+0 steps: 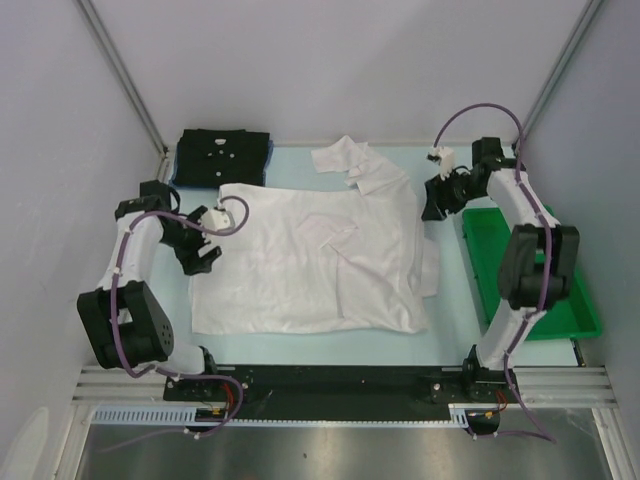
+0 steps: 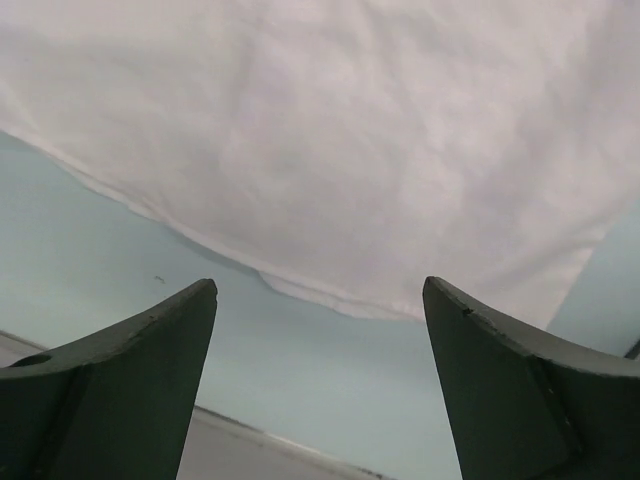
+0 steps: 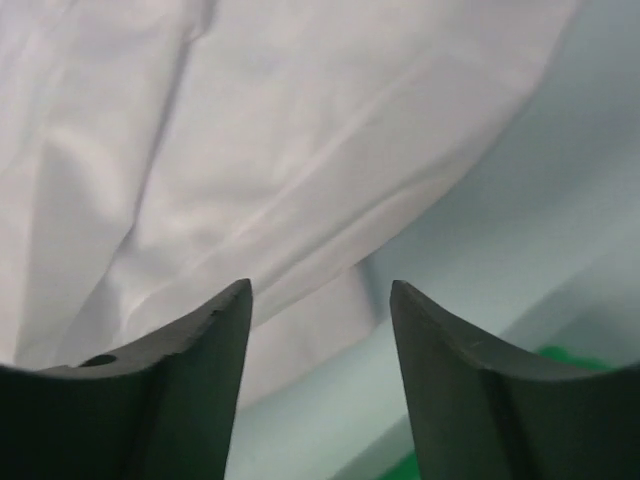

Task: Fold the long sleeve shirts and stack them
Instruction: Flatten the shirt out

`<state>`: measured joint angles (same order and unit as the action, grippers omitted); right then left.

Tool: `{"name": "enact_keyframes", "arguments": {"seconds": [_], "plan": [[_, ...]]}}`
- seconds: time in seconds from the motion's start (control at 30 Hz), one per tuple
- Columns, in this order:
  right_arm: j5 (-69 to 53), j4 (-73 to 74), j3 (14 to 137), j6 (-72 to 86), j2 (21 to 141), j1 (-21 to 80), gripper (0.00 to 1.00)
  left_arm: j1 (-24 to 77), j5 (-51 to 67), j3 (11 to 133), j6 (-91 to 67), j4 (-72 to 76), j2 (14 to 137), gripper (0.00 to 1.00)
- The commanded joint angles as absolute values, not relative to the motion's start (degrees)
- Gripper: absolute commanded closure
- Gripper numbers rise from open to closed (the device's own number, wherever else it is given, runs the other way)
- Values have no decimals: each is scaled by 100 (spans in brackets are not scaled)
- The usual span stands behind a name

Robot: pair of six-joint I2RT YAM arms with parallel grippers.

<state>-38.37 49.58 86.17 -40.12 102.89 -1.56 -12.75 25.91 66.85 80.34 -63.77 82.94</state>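
A plain white long sleeve shirt (image 1: 310, 260) lies spread out and creased across the middle of the table, one sleeve (image 1: 350, 160) reaching toward the back. A folded black shirt with small white marks (image 1: 222, 157) sits at the back left, and a blue edge (image 1: 270, 152) shows under it. My left gripper (image 1: 205, 262) stands open just off the white shirt's left edge. In the left wrist view the shirt's hem (image 2: 350, 130) lies beyond the open gripper (image 2: 320, 290), which holds nothing. My right gripper (image 1: 432, 205) is open at the shirt's right edge. In the right wrist view the cloth (image 3: 200, 150) lies ahead of the empty gripper (image 3: 320, 290).
A green plastic tray (image 1: 480, 240) lies along the right side of the table, close to the right arm, and its corner (image 3: 570, 360) shows in the right wrist view. Grey walls close in the back and both sides. A rail runs along the near edge.
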Motion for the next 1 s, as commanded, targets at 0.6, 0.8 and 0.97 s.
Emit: {"name": "enact_keyframes", "arguments": {"seconds": [0.6, 0.8, 0.97], "plan": [[-3603, 3094, 12138, -1002, 14159, -18, 36, -1055, 3085, 6434, 5827, -5177, 8068, 9], [-3464, 3085, 12260, -1063, 14308, -18, 100, -1063, 2962, 6434, 5652, -4957, 8183, 9], [-2867, 2910, 12963, -933, 14589, -18, 100, -1055, 2874, 6486, 5397, -4747, 8332, 9]]}}
